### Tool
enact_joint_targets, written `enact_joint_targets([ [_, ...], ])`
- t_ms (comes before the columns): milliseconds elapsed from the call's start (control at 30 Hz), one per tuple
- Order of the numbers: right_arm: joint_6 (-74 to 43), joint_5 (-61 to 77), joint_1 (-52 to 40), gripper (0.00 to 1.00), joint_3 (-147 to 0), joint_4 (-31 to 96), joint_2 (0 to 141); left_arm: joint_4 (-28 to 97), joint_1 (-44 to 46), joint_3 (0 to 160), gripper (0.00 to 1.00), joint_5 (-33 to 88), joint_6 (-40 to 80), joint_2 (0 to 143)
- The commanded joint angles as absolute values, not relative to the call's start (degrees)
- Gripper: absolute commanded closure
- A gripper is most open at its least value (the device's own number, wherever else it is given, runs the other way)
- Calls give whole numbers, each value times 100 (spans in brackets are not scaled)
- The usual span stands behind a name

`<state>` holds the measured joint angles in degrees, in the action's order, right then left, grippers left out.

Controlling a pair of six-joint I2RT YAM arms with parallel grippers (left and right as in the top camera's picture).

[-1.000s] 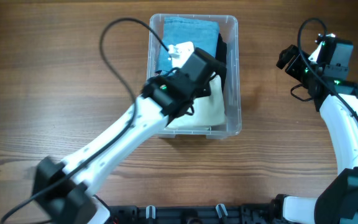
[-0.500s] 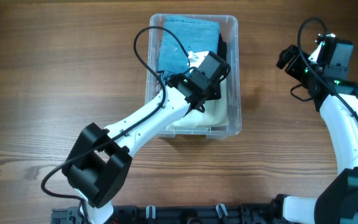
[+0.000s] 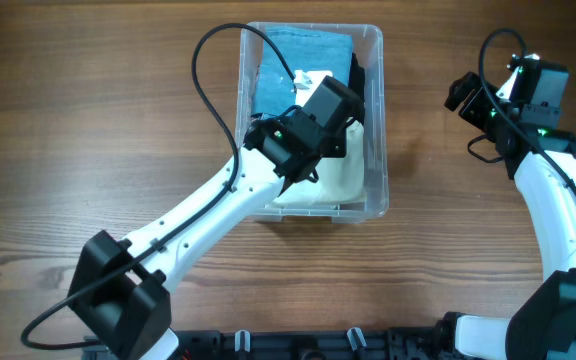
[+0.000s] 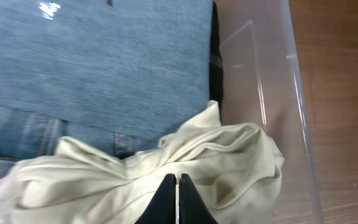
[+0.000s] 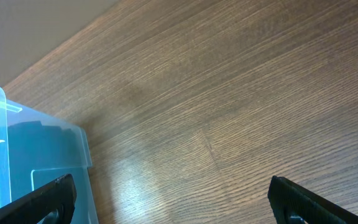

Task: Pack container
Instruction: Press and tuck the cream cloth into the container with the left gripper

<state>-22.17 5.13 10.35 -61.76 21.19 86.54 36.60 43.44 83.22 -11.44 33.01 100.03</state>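
With left hand (image 4: 176, 182) pressed together over cream cloth (image 4: 229, 155) in container (image 3: 375, 130), upper centre; right hand (image 5: 169, 185) spread apart above bench (image 5: 229, 93)

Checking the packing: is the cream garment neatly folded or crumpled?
Crumpled: the cream garment lies bunched in wrinkles against the flat-folded denim inside the container.

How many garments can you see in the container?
3 in the container: denim at the far end, cream cloth at the near end, black cloth along the right wall. More may lie hidden underneath.
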Motion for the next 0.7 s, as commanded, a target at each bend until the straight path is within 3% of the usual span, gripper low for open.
enact_joint_targets([
  [0,-2117,565,1059,0,-6309,2104,8691,3559,4386,8309,96,-469,3173,10342],
  [533,-2117,565,1057,0,-6309,2104,8691,3166,4696,8250,96,-263,3170,10831],
  [667,-2117,565,1057,0,-6309,2104,8691,3111,4696,8254,96,-755,3168,10951],
])
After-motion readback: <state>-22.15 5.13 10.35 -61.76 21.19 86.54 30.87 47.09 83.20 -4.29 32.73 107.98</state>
